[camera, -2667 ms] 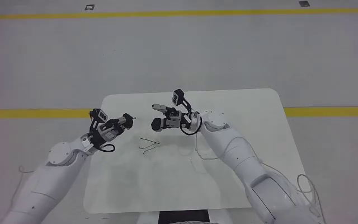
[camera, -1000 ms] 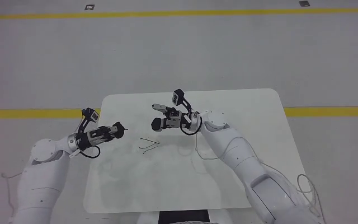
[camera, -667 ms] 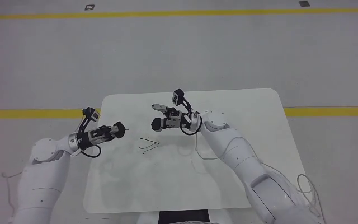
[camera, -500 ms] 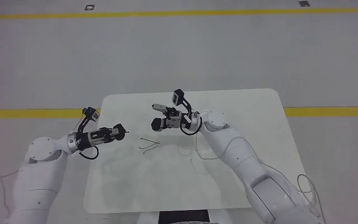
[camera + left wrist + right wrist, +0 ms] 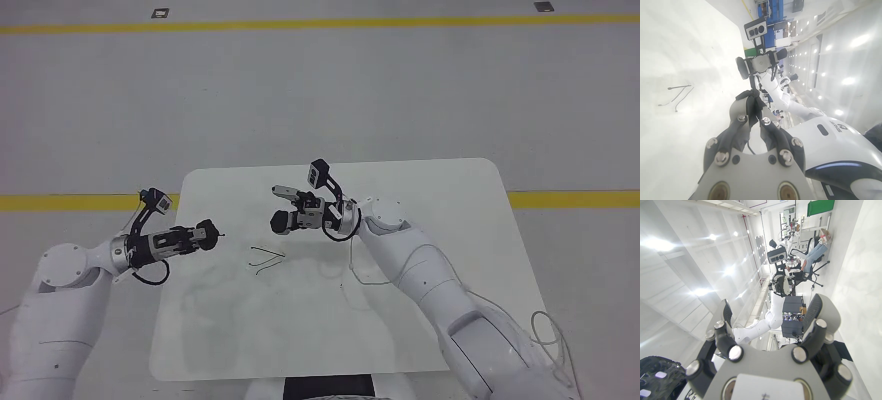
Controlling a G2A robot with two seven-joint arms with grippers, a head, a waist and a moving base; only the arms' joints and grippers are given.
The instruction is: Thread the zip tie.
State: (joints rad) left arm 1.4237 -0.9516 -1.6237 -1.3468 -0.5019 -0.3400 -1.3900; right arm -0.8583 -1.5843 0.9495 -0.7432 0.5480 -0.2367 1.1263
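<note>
- Left of the counter's (image 5: 450,200) middle, near both my arms, thin black zip ties (image 5: 265,257) lie loose and overlapping.
- My left jaws are pressed together. My right jaws gape wide, holding nothing.
- The ties look light, springy and slick, so I'd pinch one near its head.

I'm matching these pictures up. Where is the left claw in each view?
Top view: left claw just inside the table's left edge, facing the right claw.
Left wrist view: close up, mid-picture, its own.
Right wrist view: small, farther off, past the right claw.
Shared landmark: the right claw, opposite it in every view.
</note>
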